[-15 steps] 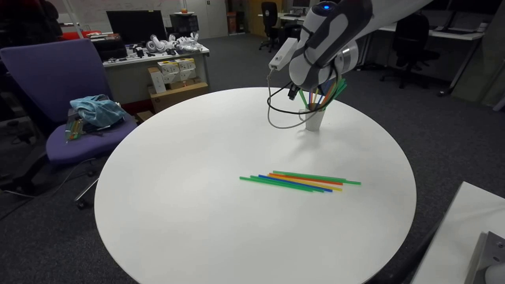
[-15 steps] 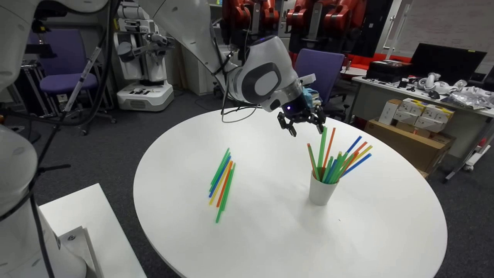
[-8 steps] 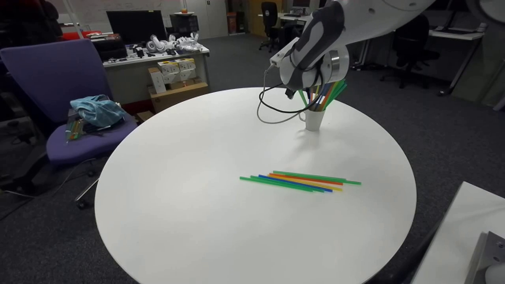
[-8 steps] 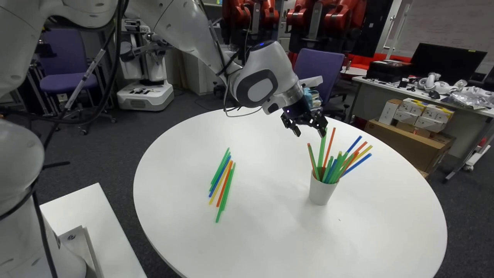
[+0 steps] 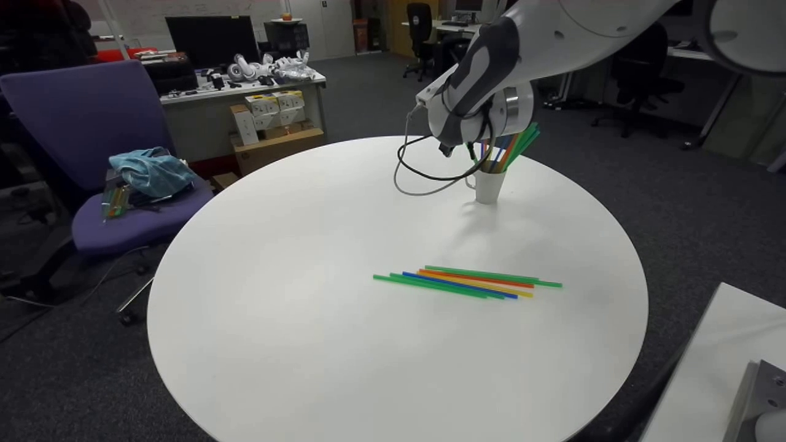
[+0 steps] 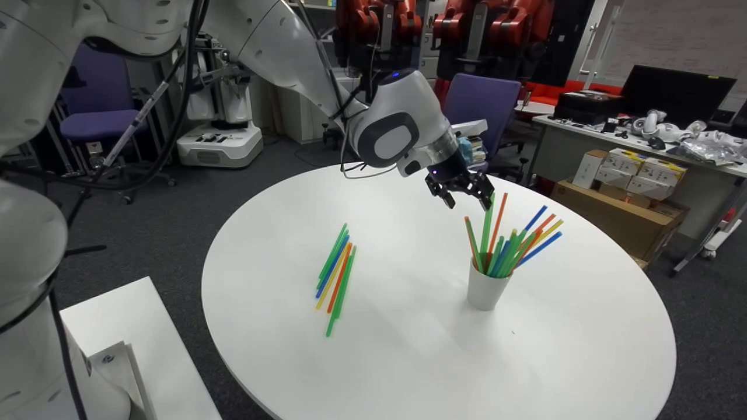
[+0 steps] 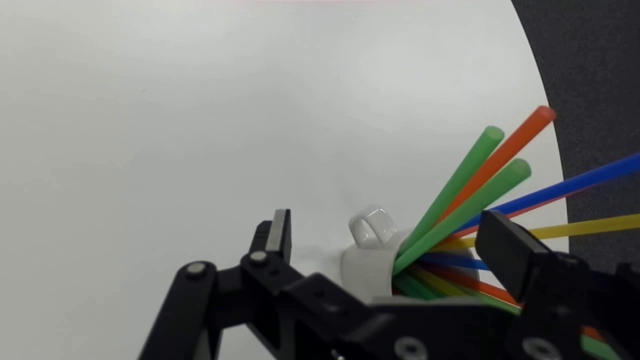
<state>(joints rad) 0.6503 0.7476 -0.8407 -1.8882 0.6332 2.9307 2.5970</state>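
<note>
Arm (image 6: 292, 55) has eased slightly down and toward the mug (image 6: 485, 293) over the last second; mug, mug straws (image 6: 506, 251) and loose straws (image 6: 335, 274) stay put.

In an exterior view, gripper (image 6: 467, 202) hangs above the table (image 6: 408, 361) near the mug, jaws spread, table top showing between fingertips. One fingertip overlaps the tip of a tall green straw (image 6: 487, 230); contact, can't tell. Mug upright on table; mug straws overlap too much to count. Loose straws, green, blue, yellow, orange, lie bunched on table, well apart from mug. Arm cut off at top and left.

In an exterior view, wrist (image 5: 457, 116) and black cable (image 5: 442, 179) block nearly all of gripper plus part of mug straws. Arm runs off top and right.

Wrist view: jaws wide apart, mug showing between them, handle (image 7: 384, 226) clear; gripper hides part of mug. Finger (image 7: 505, 250) on the right covers some straws, depth unclear. Blue straw (image 7: 565, 187) and yellow straw (image 7: 590, 228) run off the right edge.
</note>
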